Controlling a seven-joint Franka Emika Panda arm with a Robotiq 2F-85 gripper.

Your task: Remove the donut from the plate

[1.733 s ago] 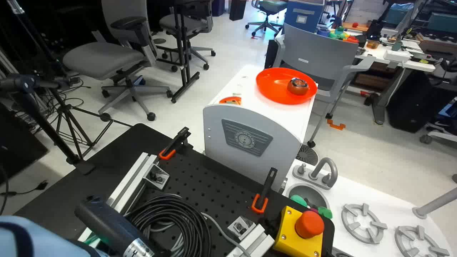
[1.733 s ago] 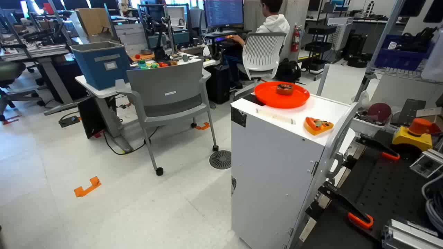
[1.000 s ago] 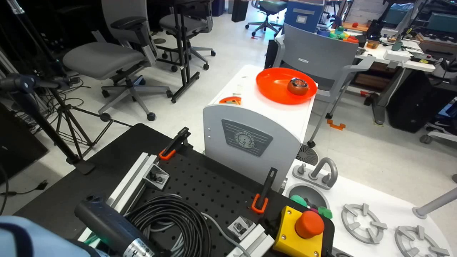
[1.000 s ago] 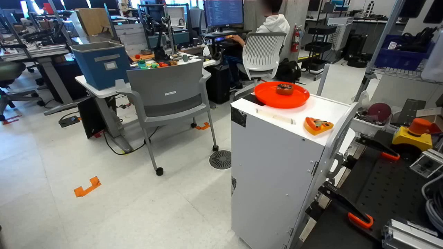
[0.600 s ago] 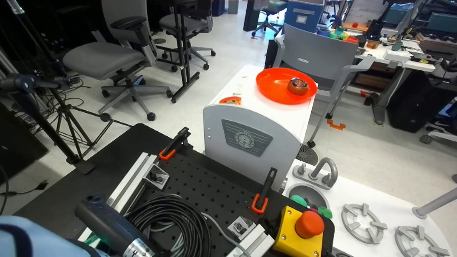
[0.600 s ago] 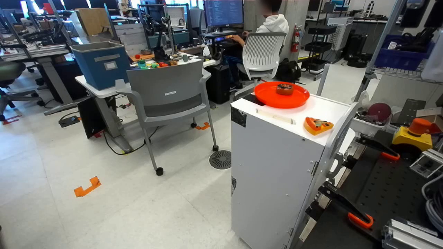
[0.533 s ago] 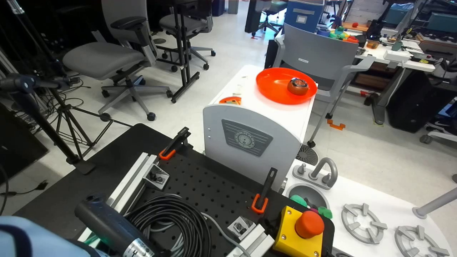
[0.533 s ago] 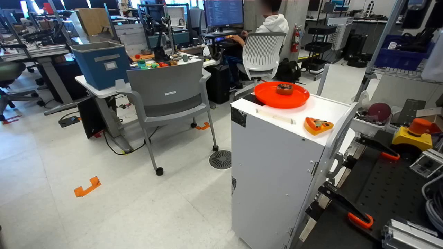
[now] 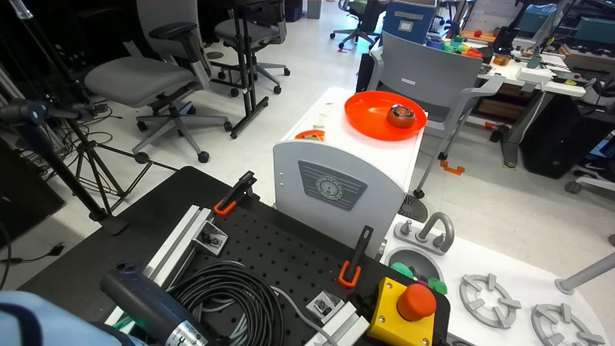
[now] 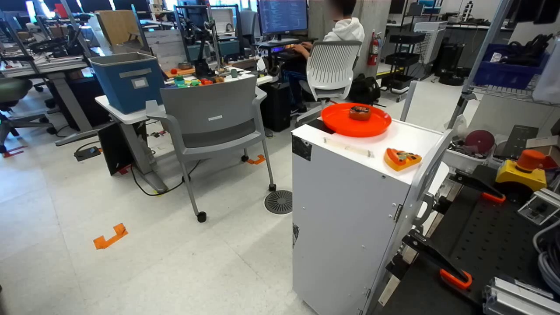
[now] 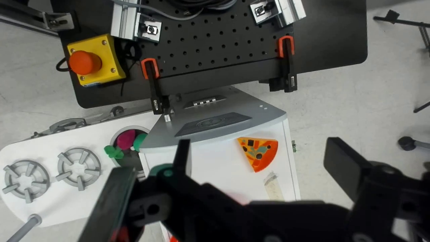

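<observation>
The brown donut sits in the bright orange-red plate, off to one side of its middle. In an exterior view the donut and plate stand at the far end of the white box's top. In the wrist view only a red sliver of the plate shows at the bottom; the donut is hidden. My gripper is open, its fingers wide apart and nothing between them, high above the white box. In an exterior view, dark parts that look like the gripper show at the top right edge.
A toy pizza slice lies on the white box near its grey curved panel. Black clamps, a yellow stop-button box and a toy sink are nearby. A grey chair stands beside the box.
A dark part, apparently the gripper, has shifted right along the top edge of an exterior view. The dark parts at the other exterior view's top right dipped, then rose. Donut and plate have not moved.
</observation>
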